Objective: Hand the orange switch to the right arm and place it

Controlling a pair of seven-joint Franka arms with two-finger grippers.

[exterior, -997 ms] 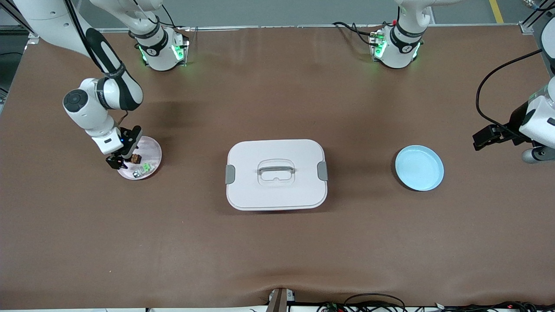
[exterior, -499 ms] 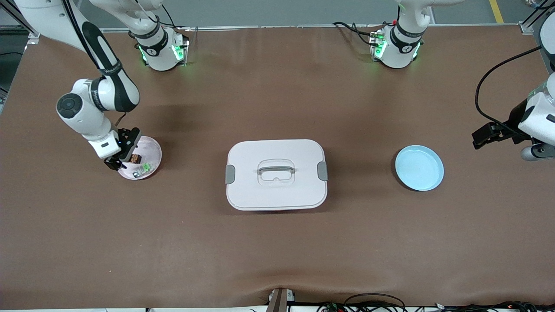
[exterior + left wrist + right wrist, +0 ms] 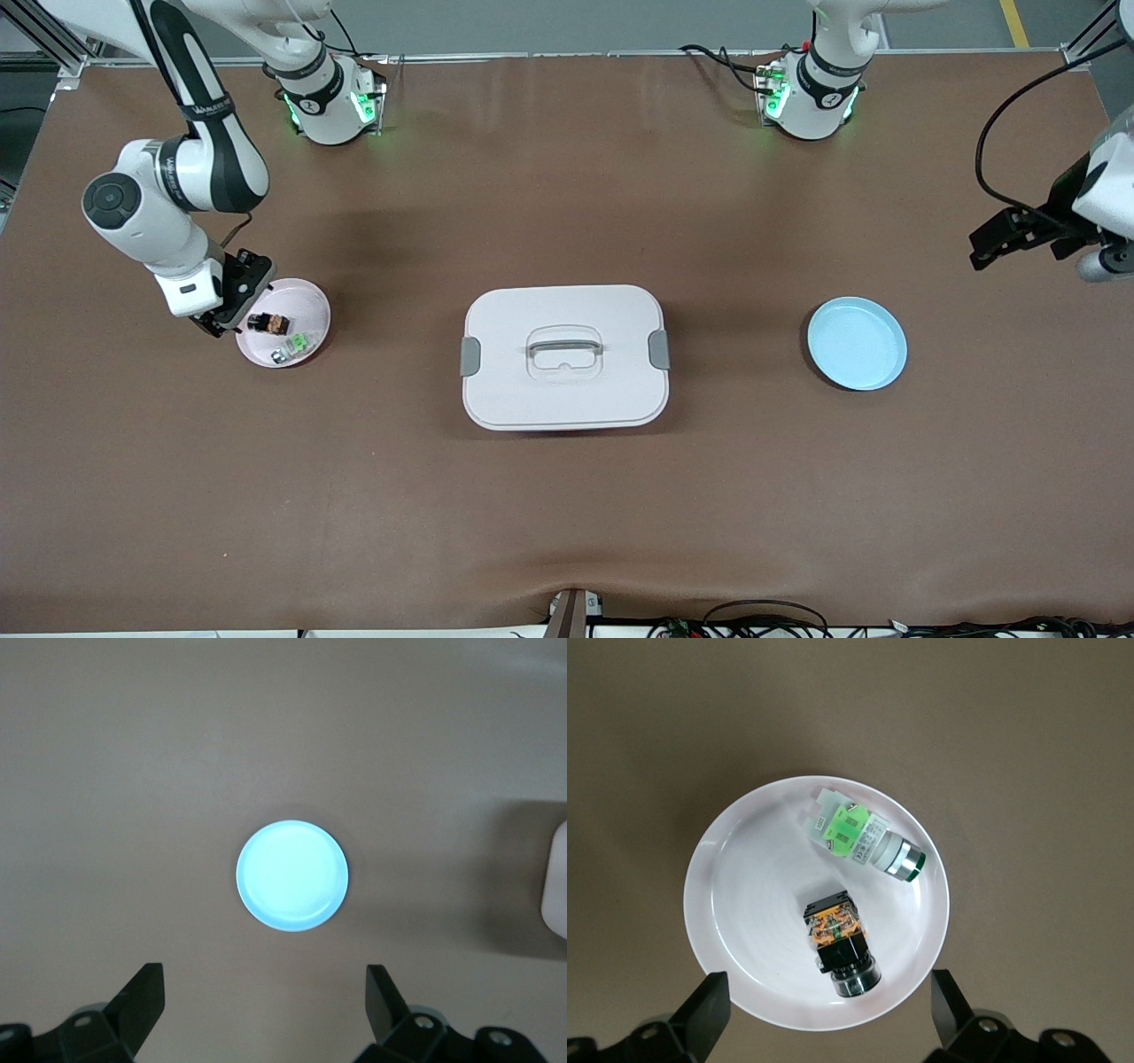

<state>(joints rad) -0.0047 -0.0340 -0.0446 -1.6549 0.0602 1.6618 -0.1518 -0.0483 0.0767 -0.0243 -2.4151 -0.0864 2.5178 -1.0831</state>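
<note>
The orange switch [image 3: 268, 323], a small black block with an orange face, lies on its side in the pale pink plate [image 3: 314, 306]. The right wrist view shows the switch [image 3: 840, 939] in the plate [image 3: 726, 904]. My right gripper [image 3: 226, 319] is open and empty, over the plate's edge toward the right arm's end of the table; in its wrist view [image 3: 830, 992] the jaws stand wide apart, above the switch and clear of it. My left gripper [image 3: 983, 248] is open and empty, up over bare table at the left arm's end [image 3: 263, 988].
A green-and-clear part [image 3: 301, 340] lies beside the switch in the same plate [image 3: 864, 839]. A white lidded box [image 3: 564, 356] stands mid-table. An empty light blue plate [image 3: 857, 343] sits toward the left arm's end, also in the left wrist view [image 3: 292, 875].
My right gripper has drawn back from over the plate toward the right arm's end, leaving the switch lying there. My left gripper has moved toward the bases.
</note>
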